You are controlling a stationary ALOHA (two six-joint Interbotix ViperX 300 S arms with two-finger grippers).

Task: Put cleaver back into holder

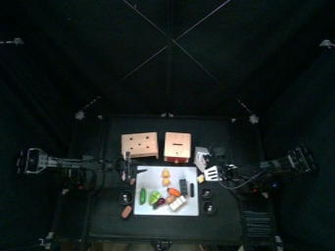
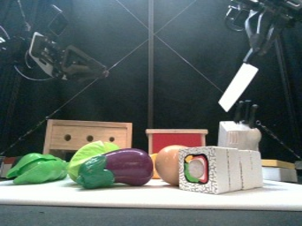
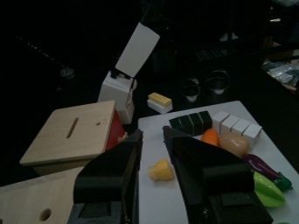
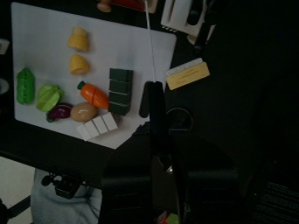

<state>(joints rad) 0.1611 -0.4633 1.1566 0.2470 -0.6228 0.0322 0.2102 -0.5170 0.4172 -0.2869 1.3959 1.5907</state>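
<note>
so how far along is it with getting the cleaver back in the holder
Done: the cleaver is up off the table, clamped by its dark handle in the right gripper. In hand: it hangs tilted, blade downward, above the white holder and clear of it. Left: lower the blade into the holder and release. The left gripper waits on the other side, jaws open and empty.

White cleaver [image 2: 238, 86] blade is showing up pale against black curtains [image 2: 151, 53]; eggplant [image 2: 127, 165] is looking glossy purple, lettuce [image 2: 38, 167] bright green, board [image 4: 105, 70] plain white.
</note>
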